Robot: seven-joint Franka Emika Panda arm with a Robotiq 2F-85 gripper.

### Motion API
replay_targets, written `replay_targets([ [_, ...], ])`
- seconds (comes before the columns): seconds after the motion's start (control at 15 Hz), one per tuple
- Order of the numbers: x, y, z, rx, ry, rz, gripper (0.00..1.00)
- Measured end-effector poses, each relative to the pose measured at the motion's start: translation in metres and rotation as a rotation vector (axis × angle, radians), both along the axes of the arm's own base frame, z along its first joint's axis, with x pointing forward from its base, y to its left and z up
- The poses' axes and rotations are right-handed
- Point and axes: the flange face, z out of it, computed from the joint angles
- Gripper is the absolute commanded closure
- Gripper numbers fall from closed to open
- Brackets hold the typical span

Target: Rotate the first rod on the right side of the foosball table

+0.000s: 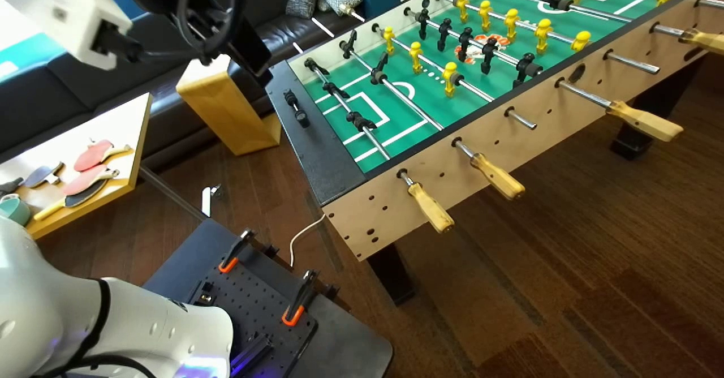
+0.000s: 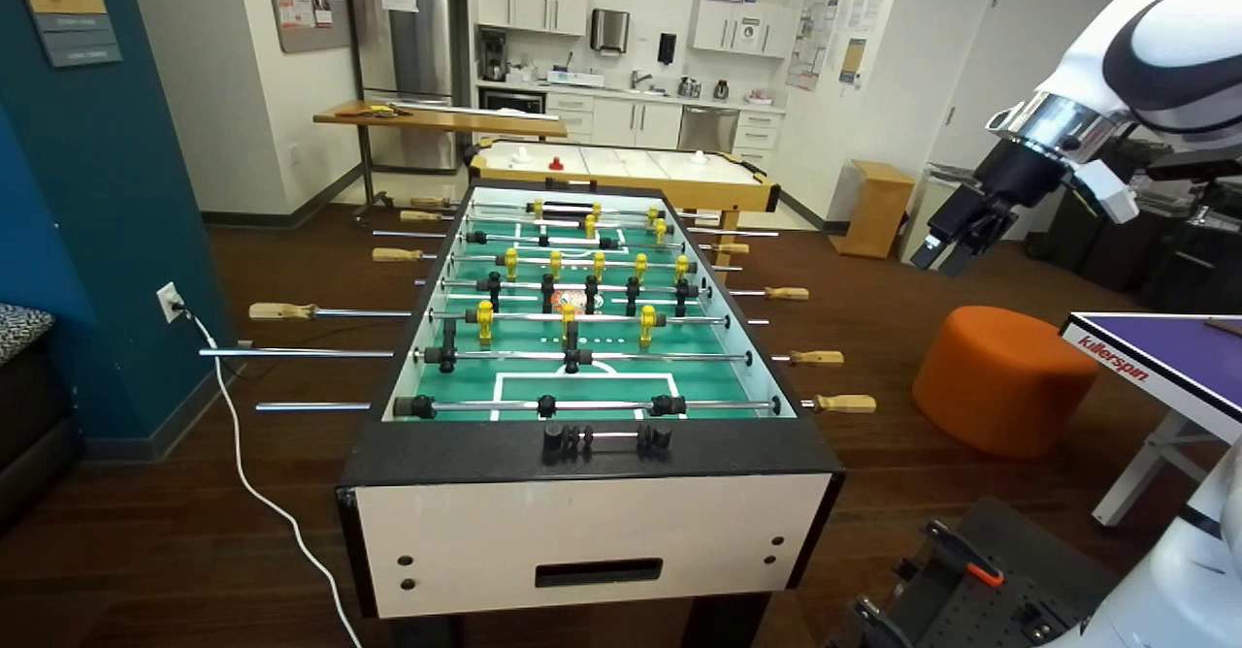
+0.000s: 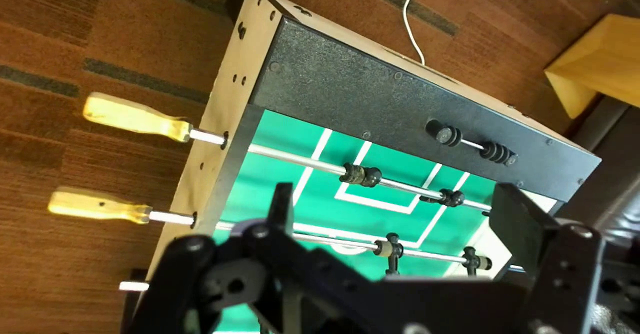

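The foosball table (image 1: pixel 362 219), with its green pitch and pale sides, shows in all views. Its first rod, the one nearest the black end, carries a tan handle (image 2: pixel 844 403) that sticks out from the side. From the wrist I see that handle (image 3: pixel 135 116) at the upper left and the rod's metal shaft (image 3: pixel 295 158) crossing the pitch with black figures. My gripper (image 3: pixel 395 196) is open, its black fingers wide apart and holding nothing. In an exterior view the gripper (image 2: pixel 939 256) hangs in the air higher than the handle and off to the table's side, touching nothing.
A neighbouring rod's handle (image 1: pixel 498 176) projects close by the first. An orange stool (image 2: pixel 1004 381) and a purple table (image 2: pixel 1174 347) stand on the handle side. Clamps (image 1: pixel 300 299) sit on the dark cart beside the arm's base. A white cable (image 2: pixel 262 502) runs across the floor.
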Motion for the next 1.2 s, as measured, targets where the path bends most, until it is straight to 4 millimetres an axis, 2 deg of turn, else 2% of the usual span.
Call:
replay_targets([
  [0.13,0.003,-0.023,-0.015,0.035,0.011,-0.027,0.0],
  [0.2,0.005,-0.028,-0.02,0.04,0.021,-0.031,0.0],
  [0.53,0.005,-0.024,-0.017,0.027,0.017,-0.024,0.0],
  [0.73,0.007,-0.033,-0.017,0.076,0.008,-0.069,0.0],
  [0.8,0.009,-0.044,-0.018,0.103,0.002,-0.102,0.0],
  [0.93,0.014,-0.078,-0.026,0.166,0.002,-0.191,0.0],
  [1.2,0.022,-0.152,-0.065,0.296,0.025,-0.327,0.0],
])
